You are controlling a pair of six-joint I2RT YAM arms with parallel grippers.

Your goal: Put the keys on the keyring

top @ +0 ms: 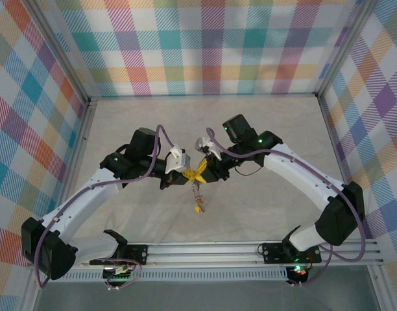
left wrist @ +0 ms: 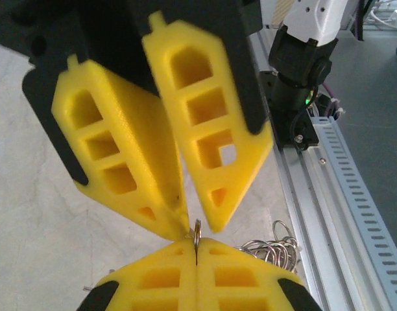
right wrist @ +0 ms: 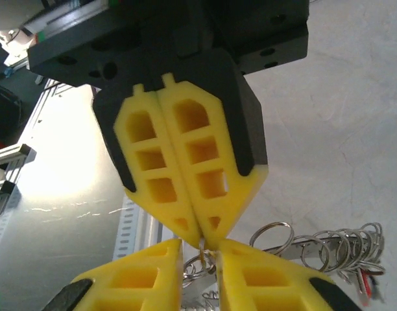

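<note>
My two grippers meet tip to tip above the middle of the table. The left gripper is shut on the keyring [left wrist: 197,228] [right wrist: 202,249], a thin silvery ring seen edge-on between its yellow fingers. The right gripper is open by a narrow gap, its tips on either side of that ring, and the left tip is close to touching it. A bunch of silvery rings and keys [left wrist: 274,245] [right wrist: 344,246] hangs beside and below. In the top view the keys [top: 198,197] dangle under the grippers, ending in a yellow and red tag [top: 198,208].
An aluminium rail [top: 250,249] [left wrist: 328,188] runs along the near edge with both arm bases on it. The right arm's base [left wrist: 296,84] stands close by in the left wrist view. Plaid walls [top: 205,45] enclose the beige table [top: 205,123].
</note>
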